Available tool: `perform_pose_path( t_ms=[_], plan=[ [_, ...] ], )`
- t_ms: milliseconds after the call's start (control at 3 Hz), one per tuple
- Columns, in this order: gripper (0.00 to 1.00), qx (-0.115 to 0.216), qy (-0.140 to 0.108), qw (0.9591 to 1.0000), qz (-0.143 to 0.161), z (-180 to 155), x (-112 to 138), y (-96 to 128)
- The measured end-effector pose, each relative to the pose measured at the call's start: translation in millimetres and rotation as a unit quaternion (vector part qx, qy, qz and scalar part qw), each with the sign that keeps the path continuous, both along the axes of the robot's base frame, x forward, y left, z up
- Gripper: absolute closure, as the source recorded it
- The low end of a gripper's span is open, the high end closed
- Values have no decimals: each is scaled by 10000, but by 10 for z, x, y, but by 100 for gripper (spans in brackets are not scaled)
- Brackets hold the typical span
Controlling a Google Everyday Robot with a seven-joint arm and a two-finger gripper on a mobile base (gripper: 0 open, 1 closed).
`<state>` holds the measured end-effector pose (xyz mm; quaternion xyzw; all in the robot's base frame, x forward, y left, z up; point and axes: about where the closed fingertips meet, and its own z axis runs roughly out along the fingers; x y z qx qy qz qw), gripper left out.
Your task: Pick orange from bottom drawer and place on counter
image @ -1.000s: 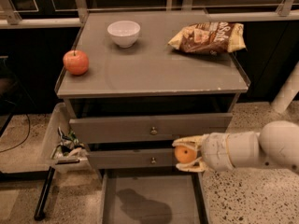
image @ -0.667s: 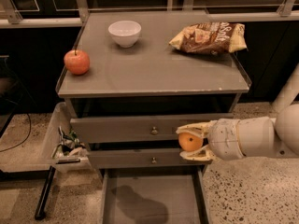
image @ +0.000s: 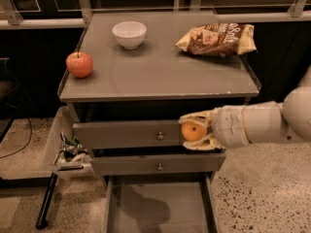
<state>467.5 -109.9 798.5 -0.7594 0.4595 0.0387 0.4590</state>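
The smooth grey counter (image: 160, 76), thin-rimmed and slightly glossy, stands over a speckled floor (image: 262, 193). On the counter sit a red apple (image: 79, 64), a white bowl (image: 129, 34) and a crinkled chip bag (image: 217, 39). Just below the counter's front edge, the gripper (image: 187, 131) clasps the small round orange (image: 193, 131) between pale fingers. Under the counter the bottom drawer (image: 155, 208) lies pulled out, its front cut off.

Glossy grey counter (image: 160, 76); glazed white bowl (image: 129, 34), crinkly bag (image: 216, 39); smooth pale plastic gripper (image: 186, 132) at upper drawers (image: 124, 134), clasping smooth-skinned orange (image: 194, 131)
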Motion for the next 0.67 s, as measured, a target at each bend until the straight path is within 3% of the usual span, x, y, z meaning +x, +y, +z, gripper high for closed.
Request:
perform_pose_path(
  t_ms=[667],
  plan=[
    [100, 113, -433, 9976, 529, 804, 839, 446]
  ],
)
